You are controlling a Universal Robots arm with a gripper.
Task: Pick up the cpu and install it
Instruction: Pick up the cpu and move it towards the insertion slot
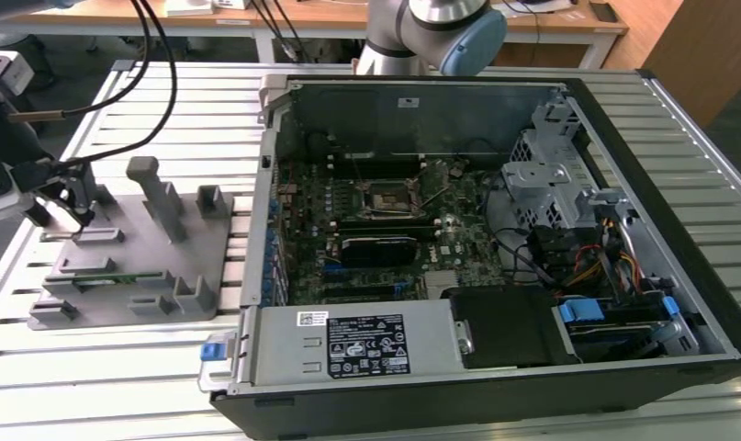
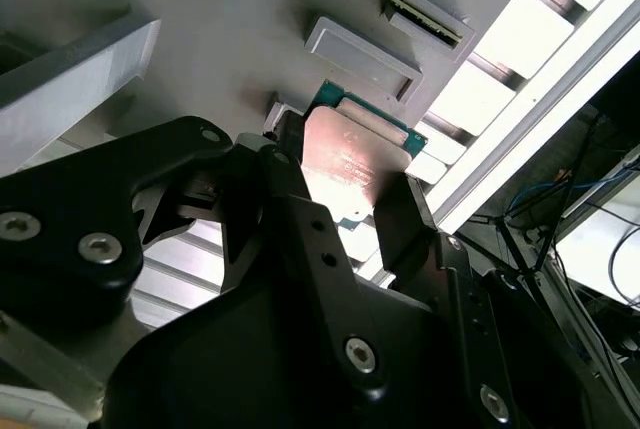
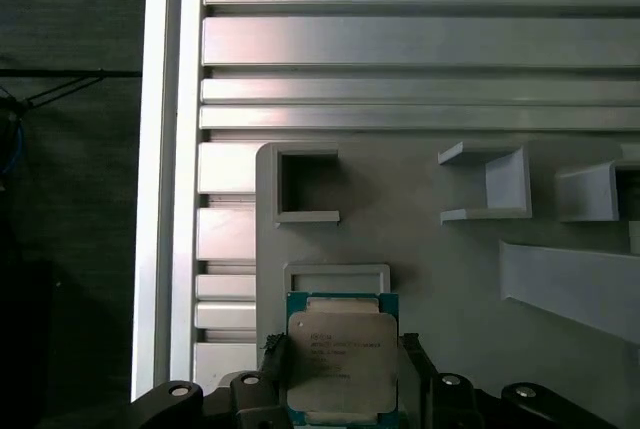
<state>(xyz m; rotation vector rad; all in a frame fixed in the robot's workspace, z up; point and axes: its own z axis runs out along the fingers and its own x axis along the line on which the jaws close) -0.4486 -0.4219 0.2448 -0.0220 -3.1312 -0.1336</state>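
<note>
Sitting between the two black fingers (image 3: 274,353), the cpu (image 3: 343,359) shows its silvery top plate and a thin green board edge in both wrist views. One finger presses on each of two opposite sides, so the fingers are closed down to the chip's width and have hold of it. In the second wrist view the cpu (image 2: 352,157) lies flat-faced to the camera, with a finger (image 2: 405,214) against its left edge and the other against its right edge. The chip's underside is clear of what lies beneath it. Directly under and around it is the grey fixture plate (image 3: 420,249); a shallow raised frame (image 3: 337,275) lies just beside the chip's leading edge and is partly overlapped by it, with an open square pocket (image 3: 307,186) beyond that. In the exterior view the fingers (image 1: 51,211) hang over the corner of the fixture plate (image 1: 162,266) at the exterior view's left, among its upright grey blocks. The plate rests on a slatted metal table (image 1: 138,367). Near the plate, toward the exterior view's right, stands an open computer case (image 1: 407,110), its motherboard exposed; the square socket (image 1: 387,196) on that board is well apart from the fingers.
</note>
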